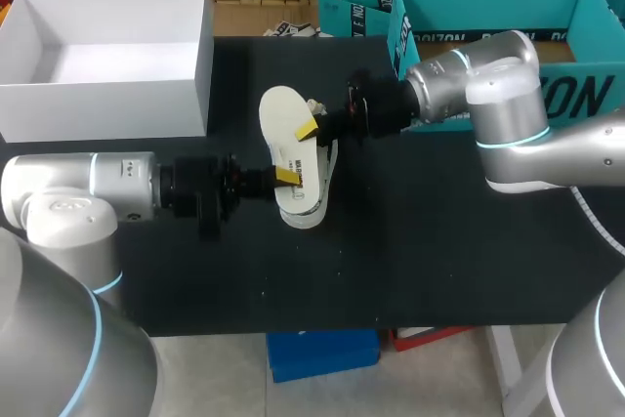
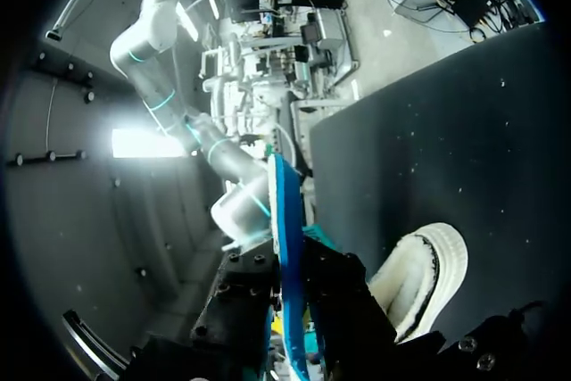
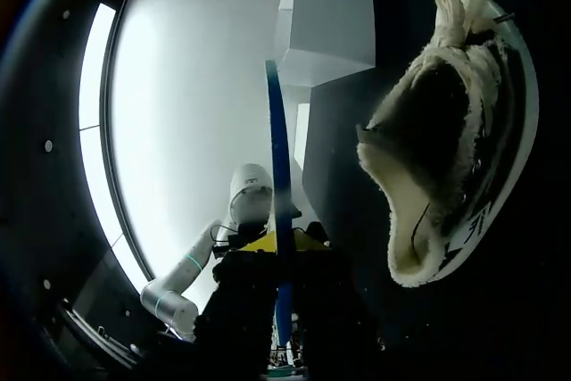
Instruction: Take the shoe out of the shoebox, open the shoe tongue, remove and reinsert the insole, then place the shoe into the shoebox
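Thin flat insole (image 1: 279, 112), cream top and blue underside, pinched at its edges by left gripper (image 1: 286, 175) and right gripper (image 1: 308, 130), just over fleece-lined white shoe (image 1: 312, 197) lying mid matte black table (image 1: 420, 251), well apart from open white cardboard shoebox (image 1: 107, 95) at far-left edge

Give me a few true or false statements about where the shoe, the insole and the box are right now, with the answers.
1. The shoebox has nothing in it. True.
2. The shoe lies in the shoebox. False: it lies on the black table, outside the box.
3. The left gripper and the right gripper are both shut on the insole. True.
4. The insole sits inside the shoe. False: it is out of the shoe, held between the two grippers.
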`<state>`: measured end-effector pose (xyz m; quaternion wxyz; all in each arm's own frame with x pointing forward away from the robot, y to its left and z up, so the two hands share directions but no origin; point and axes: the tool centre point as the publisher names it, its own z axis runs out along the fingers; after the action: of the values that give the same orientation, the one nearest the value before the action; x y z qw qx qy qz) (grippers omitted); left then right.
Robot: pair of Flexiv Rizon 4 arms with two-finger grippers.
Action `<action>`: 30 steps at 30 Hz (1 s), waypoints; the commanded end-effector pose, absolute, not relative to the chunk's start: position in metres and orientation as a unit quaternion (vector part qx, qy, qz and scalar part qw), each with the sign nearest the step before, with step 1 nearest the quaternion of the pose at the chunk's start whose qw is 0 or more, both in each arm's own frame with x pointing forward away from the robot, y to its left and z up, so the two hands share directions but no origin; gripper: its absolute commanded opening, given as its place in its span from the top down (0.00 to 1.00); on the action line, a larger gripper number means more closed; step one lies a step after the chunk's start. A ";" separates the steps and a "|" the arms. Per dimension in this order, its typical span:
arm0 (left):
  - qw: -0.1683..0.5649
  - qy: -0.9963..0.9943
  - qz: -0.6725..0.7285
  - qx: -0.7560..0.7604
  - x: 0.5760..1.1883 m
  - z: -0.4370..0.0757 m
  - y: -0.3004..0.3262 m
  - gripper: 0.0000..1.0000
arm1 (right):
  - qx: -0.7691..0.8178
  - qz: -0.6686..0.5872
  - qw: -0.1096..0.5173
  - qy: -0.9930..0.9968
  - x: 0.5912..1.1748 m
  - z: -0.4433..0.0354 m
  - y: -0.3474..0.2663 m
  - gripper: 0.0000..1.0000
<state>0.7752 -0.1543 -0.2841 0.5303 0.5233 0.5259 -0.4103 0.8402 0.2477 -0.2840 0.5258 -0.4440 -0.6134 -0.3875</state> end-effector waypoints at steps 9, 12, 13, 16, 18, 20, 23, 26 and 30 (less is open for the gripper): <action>0.356 0.625 -0.328 0.612 0.764 -0.237 -0.118 0.00 | -0.444 -0.387 0.525 -0.614 0.841 -0.285 0.249 1.00; 0.287 0.641 -0.281 0.654 0.758 -0.225 -0.109 0.00 | -0.444 -0.387 0.525 -0.614 0.841 -0.285 0.249 1.00; 0.270 0.645 -0.267 0.663 0.758 -0.221 -0.107 0.00 | -0.444 -0.387 0.525 -0.614 0.841 -0.285 0.249 1.00; 0.220 0.645 -0.234 0.693 0.756 -0.215 -0.107 0.00 | -0.444 -0.387 0.525 -0.614 0.841 -0.285 0.249 1.00; 0.182 0.643 -0.193 0.718 0.754 -0.212 -0.109 0.00 | -0.444 -0.387 0.525 -0.614 0.841 -0.285 0.249 1.00; 0.157 0.643 -0.154 0.733 0.755 -0.206 -0.111 0.00 | -0.444 -0.387 0.525 -0.614 0.841 -0.285 0.249 1.00; 0.112 0.641 -0.096 0.754 0.757 -0.200 -0.115 0.00 | -0.444 -0.387 0.525 -0.614 0.841 -0.285 0.249 1.00; 0.077 0.641 -0.034 0.763 0.759 -0.195 -0.120 0.00 | -0.444 -0.387 0.525 -0.614 0.841 -0.285 0.249 1.00; 0.037 0.642 0.059 0.763 0.765 -0.189 -0.126 0.00 | -0.444 -0.387 0.525 -0.614 0.841 -0.285 0.249 1.00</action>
<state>0.7580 -0.1186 -0.1947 0.2942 0.6862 0.6091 -0.2677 0.8401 0.2478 -0.2840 0.5259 -0.4439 -0.6134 -0.3874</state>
